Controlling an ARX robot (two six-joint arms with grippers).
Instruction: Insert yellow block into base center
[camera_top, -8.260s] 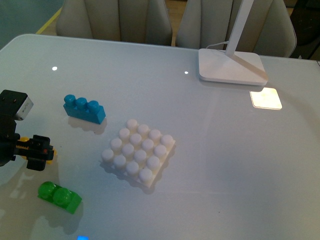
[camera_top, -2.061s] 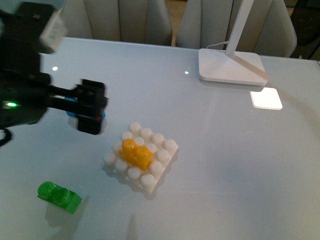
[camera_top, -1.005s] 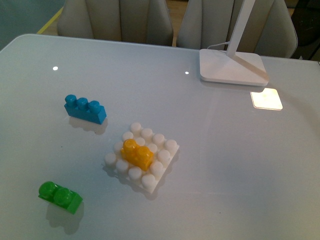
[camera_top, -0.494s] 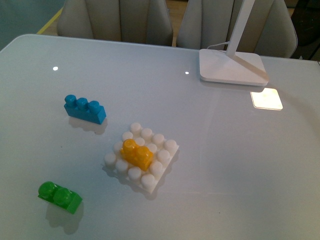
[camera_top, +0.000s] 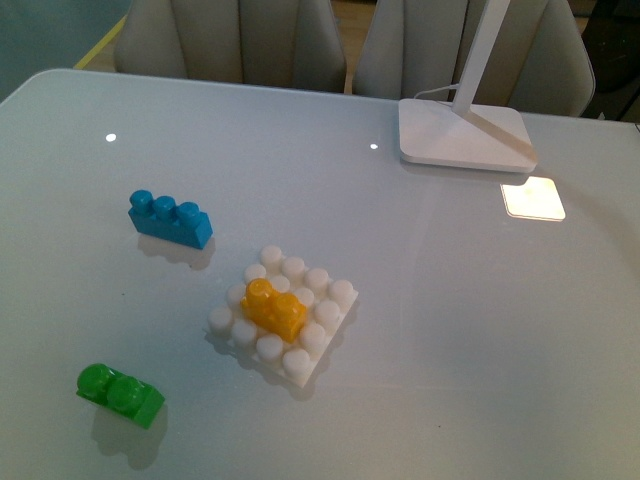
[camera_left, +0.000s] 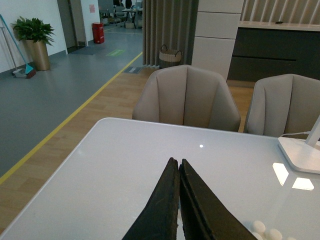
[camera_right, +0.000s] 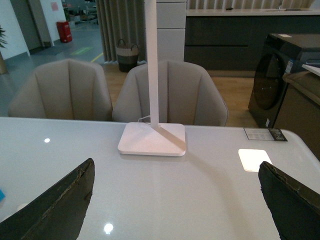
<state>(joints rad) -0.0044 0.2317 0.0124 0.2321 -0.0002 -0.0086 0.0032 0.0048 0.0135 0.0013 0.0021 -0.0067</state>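
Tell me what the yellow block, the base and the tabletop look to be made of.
Yellow block: glossy, slightly translucent moulded plastic, with bright highlights on its studs. Base: opaque white plastic, smooth rounded studs with a soft sheen. Tabletop: probably glass or lacquered board; it mirrors the lamp and ceiling lights.

No legible text, label or number anywhere.

Sharp, evenly lit views; lamp glare patch (camera_top: 532, 197) on glossy table (camera_top: 420, 300).
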